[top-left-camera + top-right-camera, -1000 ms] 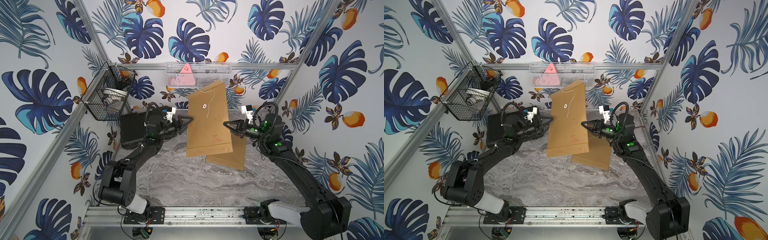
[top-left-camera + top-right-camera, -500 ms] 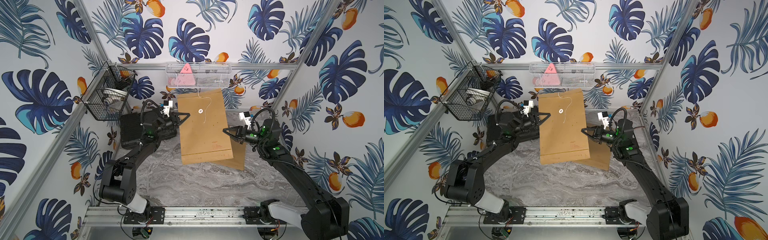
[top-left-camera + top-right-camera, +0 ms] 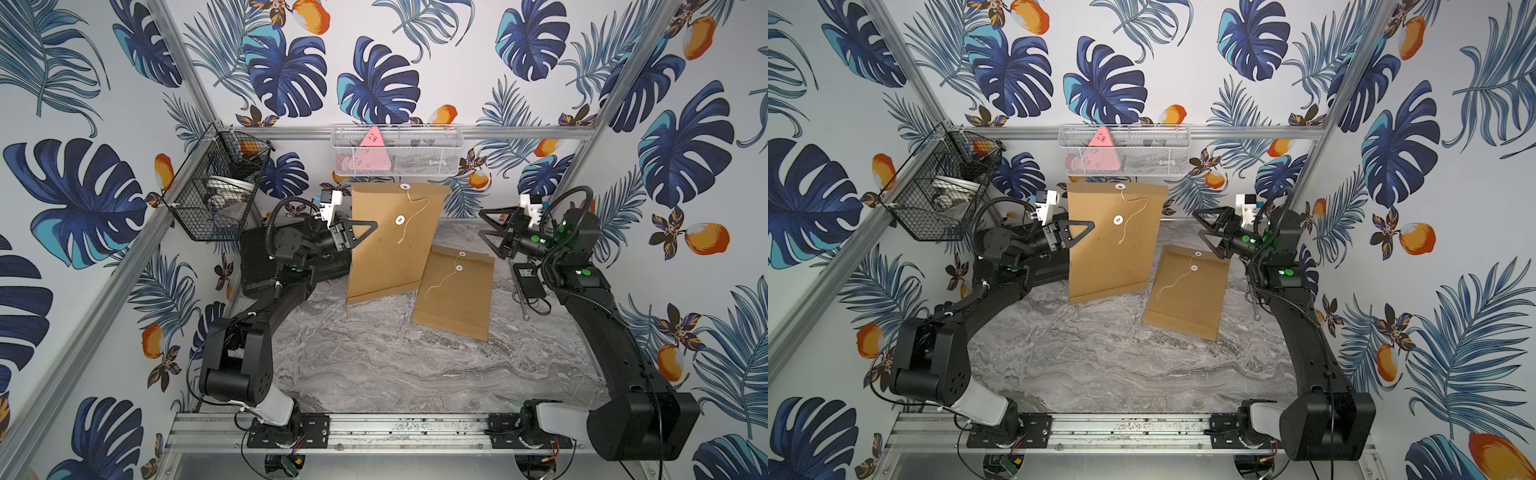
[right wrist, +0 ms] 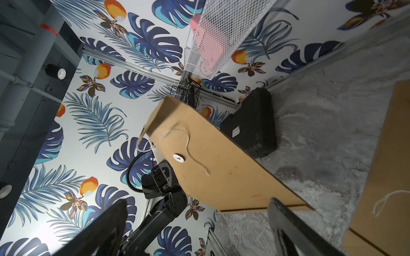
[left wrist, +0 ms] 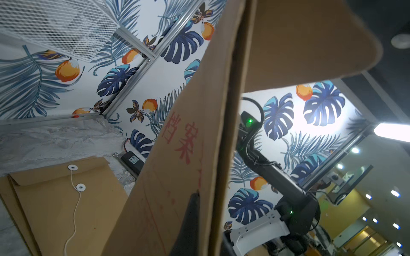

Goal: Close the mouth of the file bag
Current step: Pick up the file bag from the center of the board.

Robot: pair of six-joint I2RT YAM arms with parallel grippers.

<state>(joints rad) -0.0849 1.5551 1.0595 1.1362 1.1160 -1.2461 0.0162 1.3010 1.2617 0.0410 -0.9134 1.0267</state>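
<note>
Noted: the held file bag (image 3: 392, 245) stands on end toward the back of the marble table (image 3: 374, 365). Its long axis is close to vertical, mouth uppermost, and the bottom edge slants with one corner low by the table; whether it touches cannot be told. The left gripper (image 3: 365, 229) is clamped on the bag's side edge about midway up, one finger across the front face and the other behind it. The left wrist view looks along the bag edge-on. The flap (image 3: 399, 189) is up, not folded over. In the left wrist view it curls away from the body, so the mouth reads as open. The string (image 3: 415, 212) hangs loose from the flap, trailing past the lower disc (image 3: 401, 219), wound round nothing. The right gripper (image 3: 484, 224) has its jaws spread wide and empty. It sits off the bag's free side, apart from it, at roughly the lower disc's height, with its fingers aimed at the bag. The relation that matters: flap and string lie above and across from the right claw, on the edge the left claw does not hold — so the right arm looks the nearer free one for folding while the left steadies. The fold line runs crosswise to the long axis, so the push would need to come over the top. The second file bag (image 3: 455, 291) lies flat on the table — not in play.
</note>
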